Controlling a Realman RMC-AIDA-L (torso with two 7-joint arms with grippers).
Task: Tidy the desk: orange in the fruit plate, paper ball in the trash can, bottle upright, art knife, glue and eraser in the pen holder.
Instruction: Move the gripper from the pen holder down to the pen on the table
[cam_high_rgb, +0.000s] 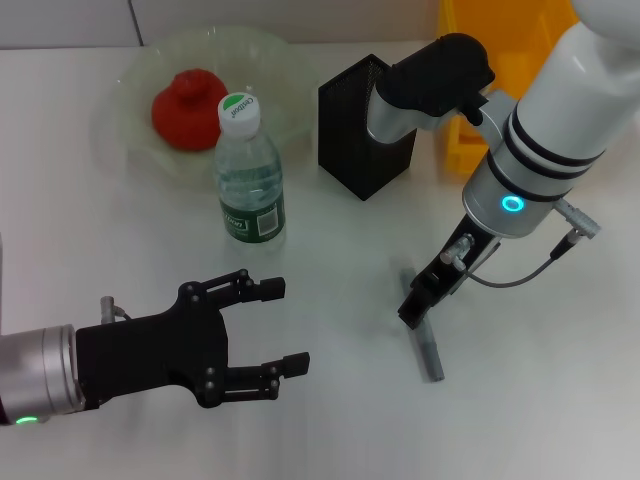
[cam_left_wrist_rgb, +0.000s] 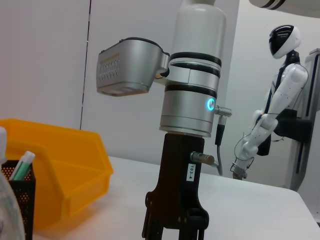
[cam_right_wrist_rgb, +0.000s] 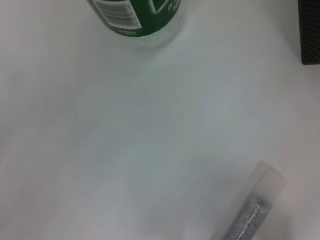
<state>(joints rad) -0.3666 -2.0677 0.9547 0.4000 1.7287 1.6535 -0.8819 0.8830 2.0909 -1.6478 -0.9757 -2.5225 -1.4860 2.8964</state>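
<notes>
The orange (cam_high_rgb: 188, 108) lies in the fruit plate (cam_high_rgb: 120, 130) at the back left. In front of the plate the bottle (cam_high_rgb: 248, 170) stands upright; its base (cam_right_wrist_rgb: 140, 17) also shows in the right wrist view. The pen holder (cam_high_rgb: 365, 125) stands mid-back, and the trash can (cam_high_rgb: 500, 60) behind it is partly hidden by my right arm. A grey art knife (cam_high_rgb: 428, 345) (cam_right_wrist_rgb: 247, 215) lies flat on the table. My right gripper (cam_high_rgb: 416, 308) points down at the knife. My left gripper (cam_high_rgb: 278, 328) hovers open and holds nothing at the front left. Paper ball, glue and eraser are out of view.
In the left wrist view the trash can (cam_left_wrist_rgb: 55, 170) and pen holder (cam_left_wrist_rgb: 17, 200) stand at the left, with a green-and-white stick (cam_left_wrist_rgb: 22, 166) poking out of the holder. My right arm's wrist (cam_left_wrist_rgb: 190, 100) rises in the middle. Another robot (cam_left_wrist_rgb: 280, 100) stands far behind.
</notes>
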